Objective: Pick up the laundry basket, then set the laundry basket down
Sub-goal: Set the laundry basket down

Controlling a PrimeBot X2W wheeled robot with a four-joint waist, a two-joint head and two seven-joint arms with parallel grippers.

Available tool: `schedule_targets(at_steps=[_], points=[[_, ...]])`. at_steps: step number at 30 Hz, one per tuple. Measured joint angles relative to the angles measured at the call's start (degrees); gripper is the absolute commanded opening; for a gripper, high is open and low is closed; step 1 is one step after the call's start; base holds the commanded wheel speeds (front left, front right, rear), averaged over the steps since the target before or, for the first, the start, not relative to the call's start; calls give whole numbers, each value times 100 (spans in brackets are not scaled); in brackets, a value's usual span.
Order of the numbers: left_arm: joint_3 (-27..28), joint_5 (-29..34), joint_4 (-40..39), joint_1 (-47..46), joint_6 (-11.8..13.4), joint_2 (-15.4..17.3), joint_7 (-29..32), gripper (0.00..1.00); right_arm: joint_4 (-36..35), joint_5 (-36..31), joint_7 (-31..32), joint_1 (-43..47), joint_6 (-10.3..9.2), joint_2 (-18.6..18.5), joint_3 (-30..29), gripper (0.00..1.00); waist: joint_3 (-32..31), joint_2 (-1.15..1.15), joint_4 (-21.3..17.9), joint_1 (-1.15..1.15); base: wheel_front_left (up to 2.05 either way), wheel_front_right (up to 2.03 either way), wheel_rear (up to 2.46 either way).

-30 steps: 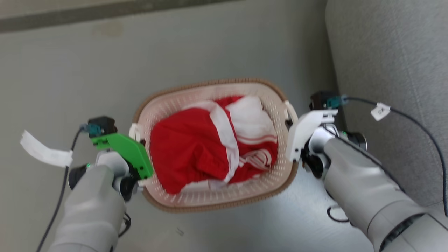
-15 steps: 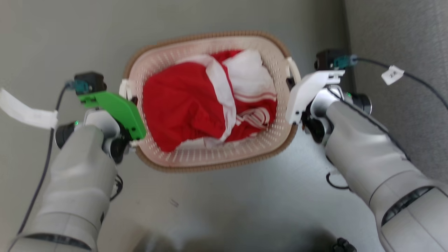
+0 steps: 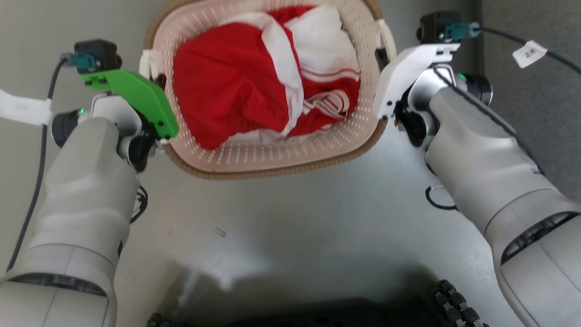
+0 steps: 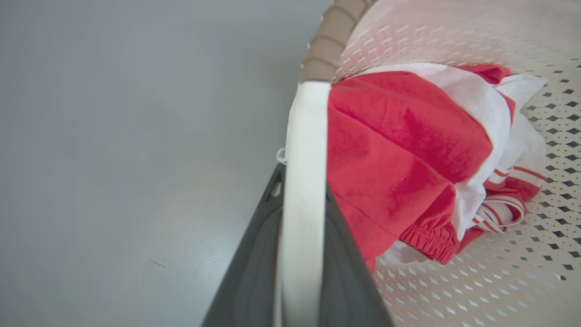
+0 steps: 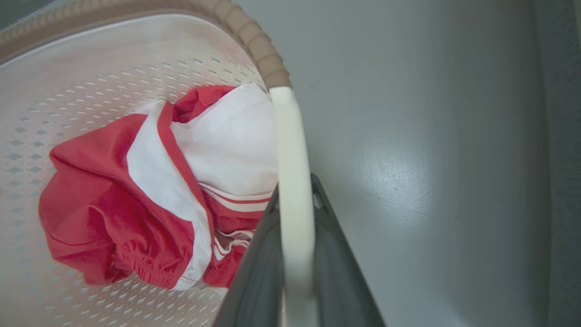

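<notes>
Grey, faintly glossy floor [image 3: 295,218] runs under everything you see, with a grey textured surface [image 3: 535,113] down the right edge of the head view. Your laundry basket [image 3: 272,159] sits at the top centre of that view, its far end cut off by the top edge. Whether it rests on the floor or hangs clear of it, you cannot tell. A red-and-white garment [image 3: 240,81] lies crumpled inside it.

Your left gripper [image 4: 303,190] is at the basket's left side, below the green cover [image 3: 136,97] in the upper left of the head view. In the left wrist view its two dark fingers [image 4: 254,263] are closed narrow on the white loop handle [image 4: 306,136], one on each side. The handle runs up the middle of the frame to the brown rim [image 4: 324,41].

Your right gripper [image 5: 295,200] is at the upper right of the head view, beneath the white cover [image 3: 404,77]. Its fingers [image 5: 258,272] press both sides of the other white handle [image 5: 290,136].

A white tag [image 3: 20,109] hangs on the left wrist's black cable [image 3: 41,154].
</notes>
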Motion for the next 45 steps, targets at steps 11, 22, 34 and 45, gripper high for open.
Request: schedule_targets(at_steps=[11, 22, 34, 45], points=[[20, 0, -1, -396, -51, 30, -162, 0, 29, -7, -118, -425, -1, -37, -43, 0, 558, 0, 99, 0, 0, 0, 0], [18, 7, 14, -631, -97, 40, -394, 0, 43, -54, -302, -709, -3, -69, -70, 0, 901, 0, 136, 0, 0, 0, 0], [-22, 20, 93, -754, -153, 33, -510, 0, 96, -102, -568, -848, -9, -75, -74, 0, 1080, 0, 115, -1, 0, 0, 0], [-51, 21, 203, -845, -197, 31, -559, 0, 129, -101, -613, -899, -11, -59, -85, 0, 1130, 0, 108, -1, 0, 0, 0]])
